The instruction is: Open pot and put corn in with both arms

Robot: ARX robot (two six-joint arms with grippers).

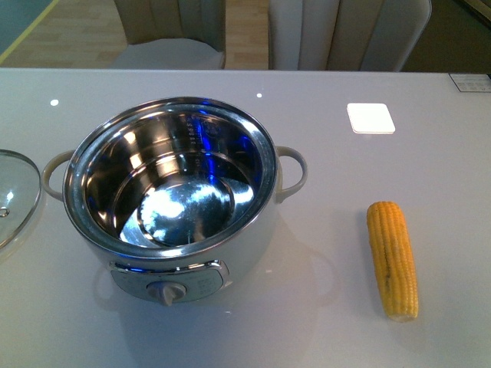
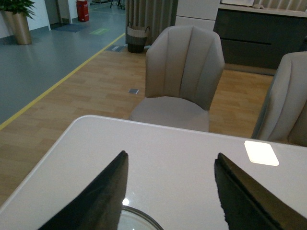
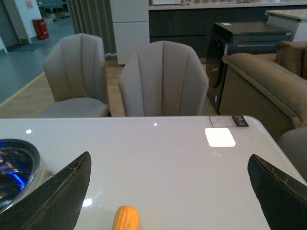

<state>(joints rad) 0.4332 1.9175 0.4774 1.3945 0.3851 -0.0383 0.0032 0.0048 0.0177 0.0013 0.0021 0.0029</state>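
Right fingers (image 3: 62, 196) spread wide, corn (image 3: 125, 218) lying between them untouched; left fingers (image 2: 100, 196) also apart.

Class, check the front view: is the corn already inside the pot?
No, the corn lies on the table beside the pot, whose steel bowl holds nothing.

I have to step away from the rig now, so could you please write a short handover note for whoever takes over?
Left gripper: open, empty, above the glass lid.
Right gripper: open, empty, above the corn.
Pot: open, bowl empty. The lid lies on the table left of it, the corn on the table right of it.
Done: lid off.
Left: grasp the corn and place it in the pot.
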